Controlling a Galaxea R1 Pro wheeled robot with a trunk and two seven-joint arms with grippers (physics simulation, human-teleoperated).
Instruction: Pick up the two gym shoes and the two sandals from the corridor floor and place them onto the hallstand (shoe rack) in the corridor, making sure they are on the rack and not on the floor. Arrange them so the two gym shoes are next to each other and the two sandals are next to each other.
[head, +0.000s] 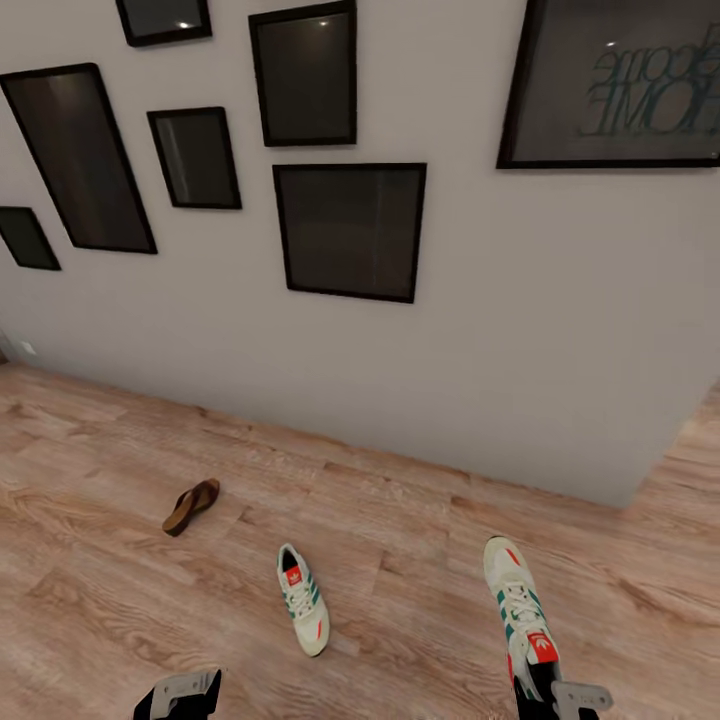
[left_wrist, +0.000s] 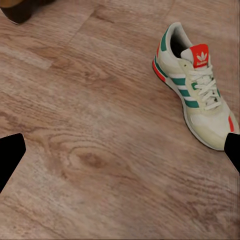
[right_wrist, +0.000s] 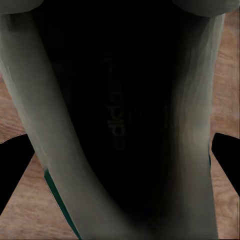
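A large black-framed picture (head: 615, 85) on the corridor wall carries mirrored lettering that appears to read "welcome HOME". The insole of one gym shoe (right_wrist: 120, 125) reads "adidas", while the other gym shoe (left_wrist: 192, 85) bears a white trefoil logo on its red tongue.

Head camera high, facing down at corridor floor (head: 400, 540) and wall (head: 480, 330). Left wrist camera near floor, sharing lying gym shoe (head: 303, 598) (left_wrist: 194, 85). Right wrist camera pressed into other gym shoe's (head: 520, 612) (right_wrist: 120, 125) opening.

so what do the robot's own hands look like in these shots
In the head view, the left hand and right hand each show a pale grey, angular bracket-like plate over black parts beneath. In the wrist views the fingertips are flat black wedges with blunt, angled ends, on the left hand and on the right. No cables or markings show.
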